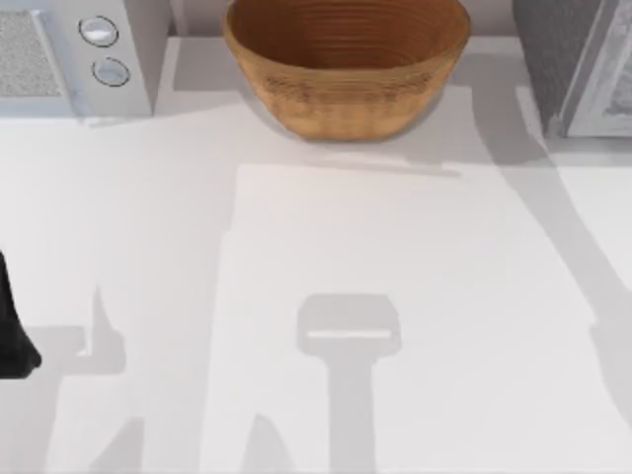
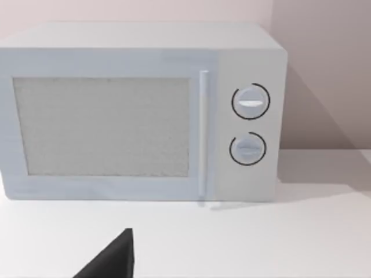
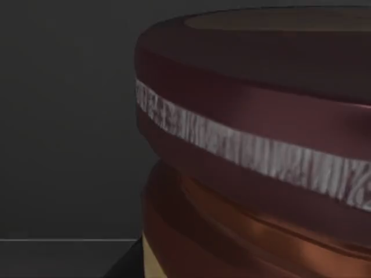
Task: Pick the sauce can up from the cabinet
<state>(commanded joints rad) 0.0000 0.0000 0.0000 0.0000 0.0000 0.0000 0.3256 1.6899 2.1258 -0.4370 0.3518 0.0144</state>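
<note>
White table (image 1: 415,296) held a basket (image 1: 346,69); beside it, inside the cabinet (image 1: 573,59), the sauce can (image 3: 261,145) loomed close, grip state unclear.

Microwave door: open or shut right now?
Shut. In the left wrist view the microwave door sits flush with the front panel, its handle vertical beside the two knobs.

No readable text, labels or numbers anywhere.

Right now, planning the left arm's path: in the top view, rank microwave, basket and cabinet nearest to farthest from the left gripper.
1. Microwave, back left, nearest the left gripper.
2. Basket, back centre.
3. Cabinet, back right corner.
</note>
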